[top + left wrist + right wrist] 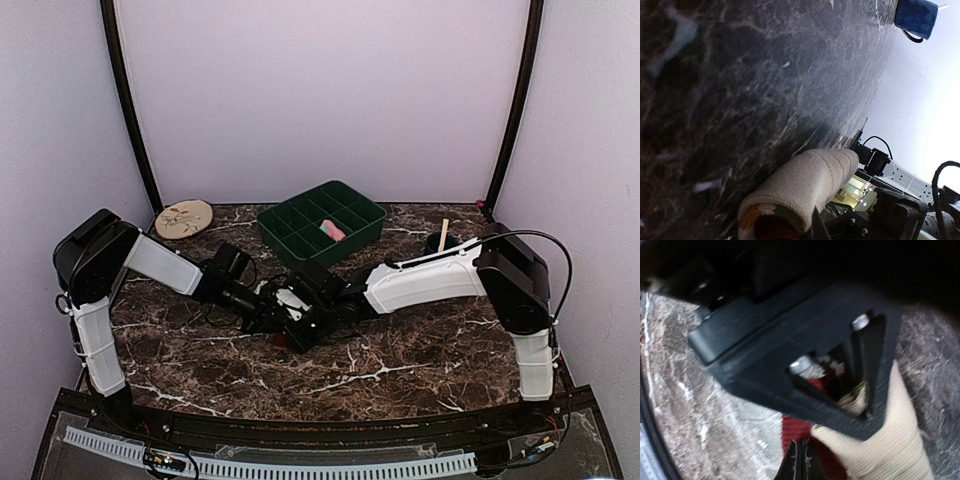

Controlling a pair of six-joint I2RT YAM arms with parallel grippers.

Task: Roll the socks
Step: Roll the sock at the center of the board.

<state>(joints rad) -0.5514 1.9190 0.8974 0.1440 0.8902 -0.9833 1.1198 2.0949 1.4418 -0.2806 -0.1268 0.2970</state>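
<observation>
Just in front of the tray, both arms meet over the beige sock. It is wound into a tight roll, with striped layers showing at 1 end. The pink sock sits inside the tray, in 1 of its middle compartments, well apart from the roll.

The left gripper is closed and appears to pinch the roll. The right gripper is fully closed, tips together right over the maroon part, and we cannot tell whether they nip any fabric.

We judge the main risk to be the roll springing open if the left gripper lets go before the cuff is tucked over. With 2 grippers crowded this near, a careless move could knock them together or drag the maroon part out of the roll.
</observation>
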